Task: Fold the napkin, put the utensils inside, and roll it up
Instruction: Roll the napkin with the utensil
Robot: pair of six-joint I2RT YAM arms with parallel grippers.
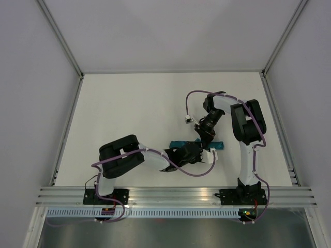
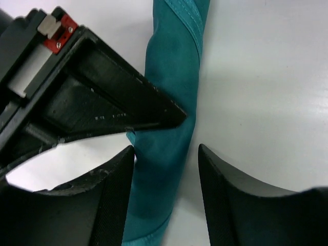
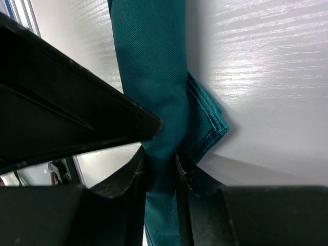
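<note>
The napkin [image 1: 178, 143] lies as a narrow teal roll on the white table in front of both arms. My right gripper [image 1: 206, 135] is shut on the roll near its middle; in the right wrist view the pads [image 3: 137, 171] pinch the cloth [image 3: 154, 77], and folded hems [image 3: 210, 123] stick out beside them. My left gripper [image 2: 166, 154] is open and straddles the roll [image 2: 171, 66] without squeezing it. The right gripper's finger [image 2: 102, 97] reaches in just beyond it. No utensils show; they are hidden or out of view.
The white table [image 1: 129, 113] is walled at the back and both sides. A metal rail [image 1: 170, 195] runs along the near edge at the arm bases. A purple cable with a small white plug [image 1: 187, 119] hangs by the right arm.
</note>
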